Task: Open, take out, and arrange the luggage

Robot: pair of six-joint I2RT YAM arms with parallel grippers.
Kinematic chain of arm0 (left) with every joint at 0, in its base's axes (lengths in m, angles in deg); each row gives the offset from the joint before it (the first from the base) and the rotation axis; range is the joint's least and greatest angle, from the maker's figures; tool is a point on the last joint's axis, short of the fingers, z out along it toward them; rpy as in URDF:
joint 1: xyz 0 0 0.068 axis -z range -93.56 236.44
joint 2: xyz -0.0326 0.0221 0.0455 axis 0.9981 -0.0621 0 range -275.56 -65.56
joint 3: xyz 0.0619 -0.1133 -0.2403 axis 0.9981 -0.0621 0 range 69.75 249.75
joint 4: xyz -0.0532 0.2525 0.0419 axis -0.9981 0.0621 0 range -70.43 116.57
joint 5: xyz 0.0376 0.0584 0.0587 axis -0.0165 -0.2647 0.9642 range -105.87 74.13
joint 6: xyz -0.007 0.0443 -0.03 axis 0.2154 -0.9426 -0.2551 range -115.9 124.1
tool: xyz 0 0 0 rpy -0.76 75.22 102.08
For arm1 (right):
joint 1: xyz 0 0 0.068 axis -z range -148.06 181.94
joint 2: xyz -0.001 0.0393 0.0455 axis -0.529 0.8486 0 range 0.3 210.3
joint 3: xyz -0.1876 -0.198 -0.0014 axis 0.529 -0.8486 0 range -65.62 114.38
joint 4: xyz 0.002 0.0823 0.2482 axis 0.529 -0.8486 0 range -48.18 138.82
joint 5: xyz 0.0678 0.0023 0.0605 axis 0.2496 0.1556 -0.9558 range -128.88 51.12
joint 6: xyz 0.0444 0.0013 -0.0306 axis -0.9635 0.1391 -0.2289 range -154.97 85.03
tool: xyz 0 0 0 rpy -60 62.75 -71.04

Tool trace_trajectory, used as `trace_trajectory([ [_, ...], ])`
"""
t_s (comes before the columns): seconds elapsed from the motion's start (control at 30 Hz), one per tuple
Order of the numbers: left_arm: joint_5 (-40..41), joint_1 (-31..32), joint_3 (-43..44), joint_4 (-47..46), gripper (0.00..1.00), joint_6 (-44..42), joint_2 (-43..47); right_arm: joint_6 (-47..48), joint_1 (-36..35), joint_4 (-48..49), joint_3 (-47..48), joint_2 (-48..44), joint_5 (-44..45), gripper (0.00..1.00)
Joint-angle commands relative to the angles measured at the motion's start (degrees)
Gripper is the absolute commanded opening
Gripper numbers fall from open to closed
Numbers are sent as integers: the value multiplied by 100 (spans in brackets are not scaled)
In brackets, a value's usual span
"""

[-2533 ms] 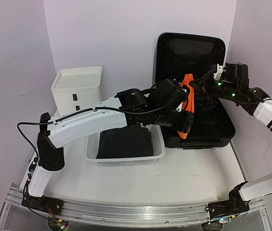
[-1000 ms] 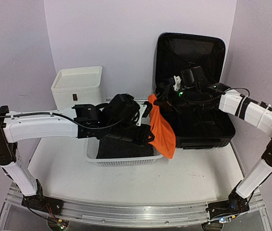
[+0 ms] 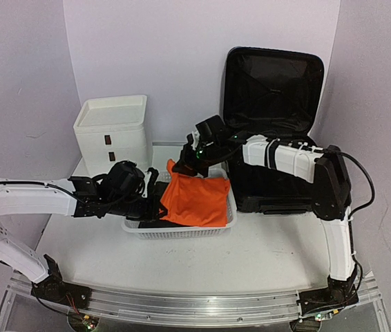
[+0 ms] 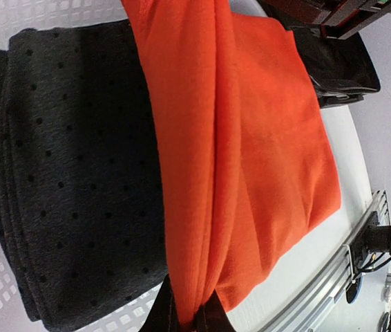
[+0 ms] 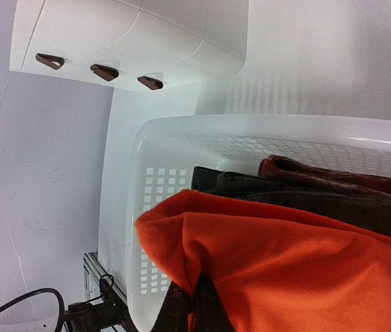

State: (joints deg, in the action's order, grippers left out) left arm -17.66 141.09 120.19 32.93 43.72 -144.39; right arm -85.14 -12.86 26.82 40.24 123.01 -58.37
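Both left hand [image 4: 188,315] and right hand [image 5: 194,304] pinch orange cloth [image 3: 197,198] over basket [image 3: 182,233] holding dark fabric [image 4: 78,173]

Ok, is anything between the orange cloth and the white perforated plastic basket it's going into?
Nothing blocks it. The orange cloth is over the white perforated plastic basket, with only the folded dark dotted fabric and a dark red cloth lying inside beneath it.

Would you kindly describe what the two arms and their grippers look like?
Both arms are white-shelled links with black joints. The left arm ends in a bulky black left gripper. The right arm has dark bands, a looping black cable and green lights beside the black right gripper.
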Motion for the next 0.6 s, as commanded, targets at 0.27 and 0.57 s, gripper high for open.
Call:
trace_trajectory([
  [0.27, 68, -226, -693, -97, 0, 191, 449, 192, -161, 451, 1175, 858, -89, 0],
  [0.57, 121, -355, -976, -147, 0, 272, 477, 350, -265, 378, 1704, 1323, -255, 0],
])
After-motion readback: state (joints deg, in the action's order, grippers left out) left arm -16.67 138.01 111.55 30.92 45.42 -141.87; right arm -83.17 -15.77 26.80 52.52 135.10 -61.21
